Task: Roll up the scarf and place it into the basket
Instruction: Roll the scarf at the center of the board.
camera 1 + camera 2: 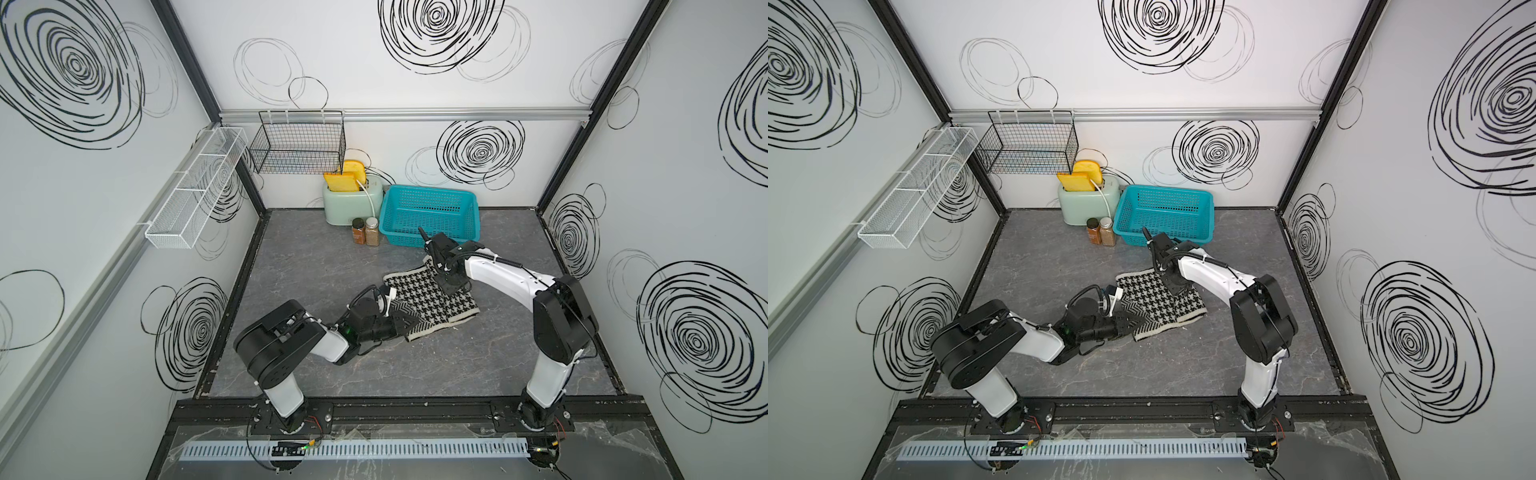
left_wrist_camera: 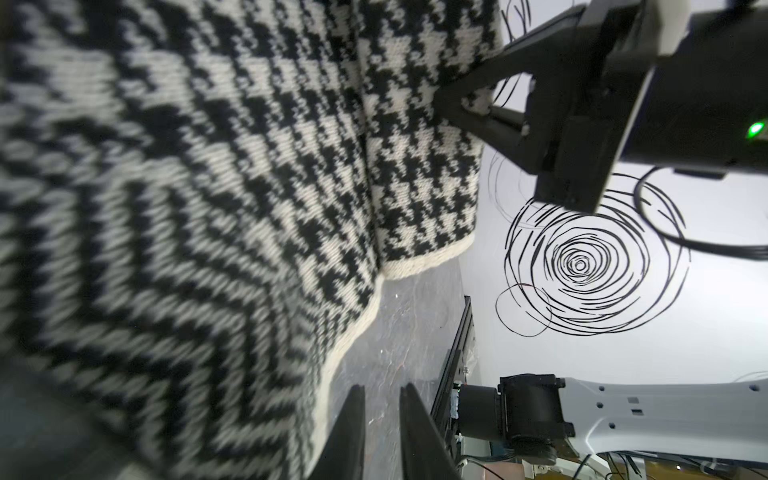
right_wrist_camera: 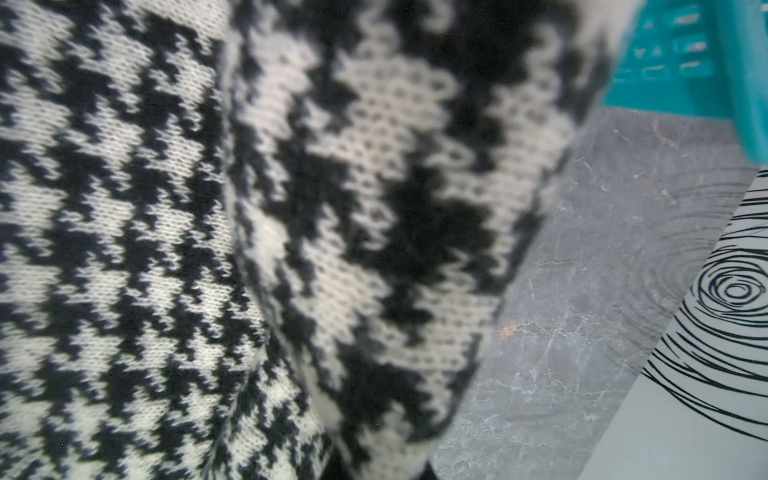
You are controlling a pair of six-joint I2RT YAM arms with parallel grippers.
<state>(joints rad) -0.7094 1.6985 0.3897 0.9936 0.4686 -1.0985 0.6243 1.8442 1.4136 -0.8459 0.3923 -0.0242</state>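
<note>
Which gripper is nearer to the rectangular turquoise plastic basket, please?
Right. The right gripper pinches the black-and-white knitted scarf just before the basket; the left gripper sits nearer the front, at the scarf's opposite edge.

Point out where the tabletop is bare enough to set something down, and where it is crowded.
Bare: the wide front strip of the table between the scarf and the front rail, and the left patch between the scarf and the toaster. Crowded: the back, with toaster, spice jars and basket.
</note>
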